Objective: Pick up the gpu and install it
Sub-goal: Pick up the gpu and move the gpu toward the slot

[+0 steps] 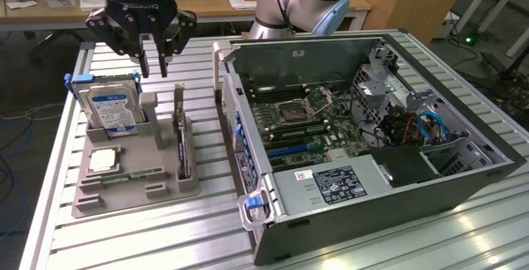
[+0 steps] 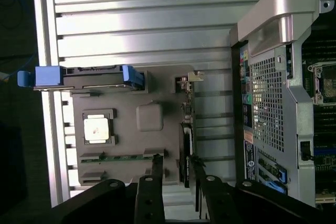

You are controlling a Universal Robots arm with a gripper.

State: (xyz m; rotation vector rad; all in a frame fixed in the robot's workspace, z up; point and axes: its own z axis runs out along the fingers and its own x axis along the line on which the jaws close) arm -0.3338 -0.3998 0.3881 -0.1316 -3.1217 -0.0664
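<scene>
The gripper [image 2: 177,182] hangs empty, jaws partly open, above the grey holder [image 1: 136,158]. Below it the gpu [image 1: 181,139] stands on edge in the slot along the holder's edge nearest the open computer case [image 1: 372,214]. Its long axis runs in line with the gap between the fingers.

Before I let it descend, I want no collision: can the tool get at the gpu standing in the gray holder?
Probably yes: the tool hangs open above the holder, and nothing covers the upright gpu. The hard drive stands apart from it, so it should not interfere.
</scene>
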